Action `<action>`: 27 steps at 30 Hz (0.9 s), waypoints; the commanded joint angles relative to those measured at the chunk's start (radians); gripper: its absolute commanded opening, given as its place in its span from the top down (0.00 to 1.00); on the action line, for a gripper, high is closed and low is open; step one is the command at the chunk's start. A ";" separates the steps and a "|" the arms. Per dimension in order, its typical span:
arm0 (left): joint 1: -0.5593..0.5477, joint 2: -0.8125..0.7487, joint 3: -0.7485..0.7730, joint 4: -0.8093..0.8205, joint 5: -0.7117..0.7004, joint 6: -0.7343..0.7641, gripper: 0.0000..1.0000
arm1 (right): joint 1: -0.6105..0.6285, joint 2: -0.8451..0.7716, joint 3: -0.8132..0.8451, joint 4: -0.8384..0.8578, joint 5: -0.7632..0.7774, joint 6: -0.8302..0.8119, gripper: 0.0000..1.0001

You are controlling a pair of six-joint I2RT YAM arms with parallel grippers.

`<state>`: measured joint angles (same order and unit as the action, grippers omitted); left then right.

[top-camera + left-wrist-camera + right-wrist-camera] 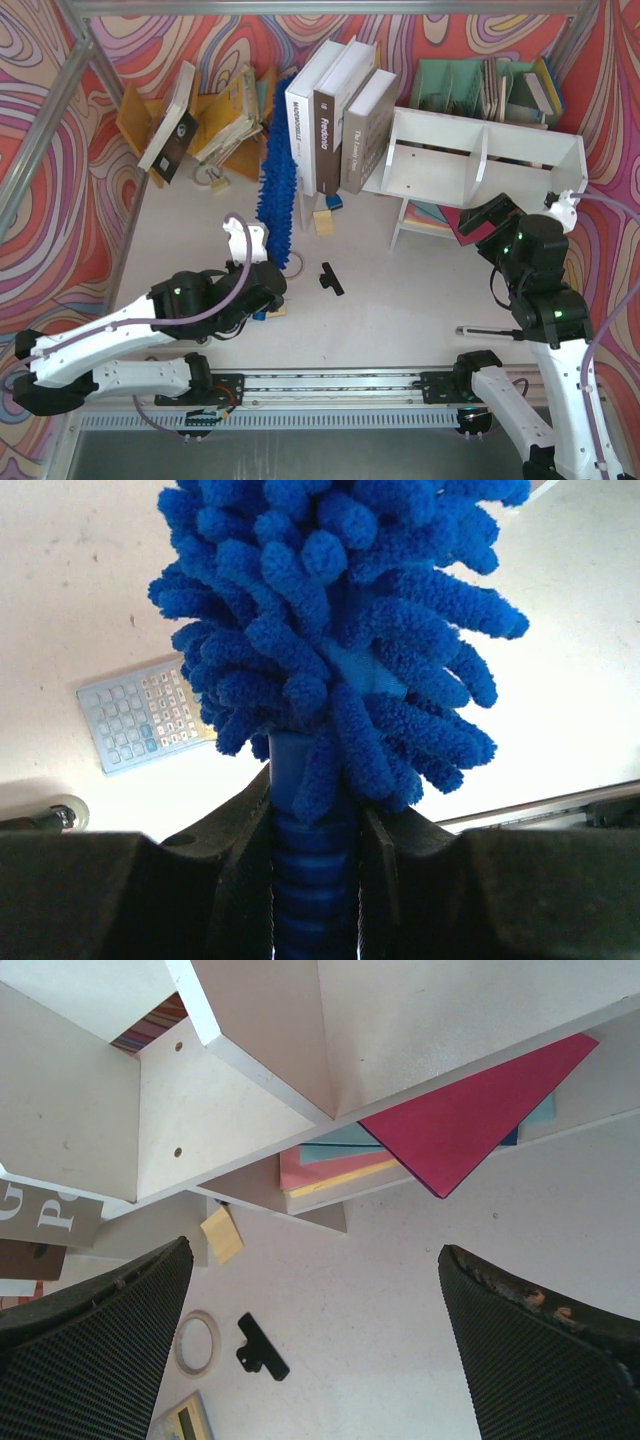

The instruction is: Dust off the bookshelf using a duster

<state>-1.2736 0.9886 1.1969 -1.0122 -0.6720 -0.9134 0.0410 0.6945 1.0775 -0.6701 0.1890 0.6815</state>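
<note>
Quick status from the remote station. The left fingers (238,865) are clamped narrow on the ribbed blue plastic handle of the long fluffy bright-blue microfibre duster (278,190), right where the handle meets the fluff. On the overhead camera the duster stretches away from the left arm toward the back wall, just left of three big hardcover books (335,120) standing upright. Those books sit between it and the large white board bookshelf (470,165), so the duster is apart from the shelf. I honestly can't tell if the fluff is touching the white bench (560,680) or floating just above it. In the left wrist view a grey pocket calculator (145,715) lies on the bench beyond the duster head.

The bookshelf is at the back right. It's a long box with a divider splitting it into two compartments, and the rightmost book is right up against its left end. A magenta sheet (470,1120) and a pink, teal and yellow paper stack (325,1165) poke out from underneath it.

The right fingers (90,1340) are spread wide with nothing held between them, hovering near the front of the shelf's right half.

Other bits: a small black clip (332,278) lies on the bench between the arms, with a yellow sticky note (222,1233) and a pale tape ring (197,1342) near it. A yellow wooden book rack (140,120) is at the back left, and a green file organiser (450,85) is behind the shelf.
</note>
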 commanded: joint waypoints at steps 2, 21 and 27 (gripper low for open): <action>0.061 -0.016 -0.059 0.056 0.044 -0.022 1.00 | 0.002 -0.014 -0.016 0.023 -0.006 0.003 0.01; 0.203 -0.047 -0.189 0.102 0.224 0.192 1.00 | 0.002 -0.001 0.006 0.024 -0.008 -0.004 0.01; 0.223 -0.028 -0.315 0.164 0.285 0.210 1.00 | 0.001 0.012 0.021 0.031 -0.008 -0.005 0.01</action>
<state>-1.0607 0.9558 0.9413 -0.9325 -0.4290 -0.7391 0.0410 0.6971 1.0706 -0.6693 0.1825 0.6811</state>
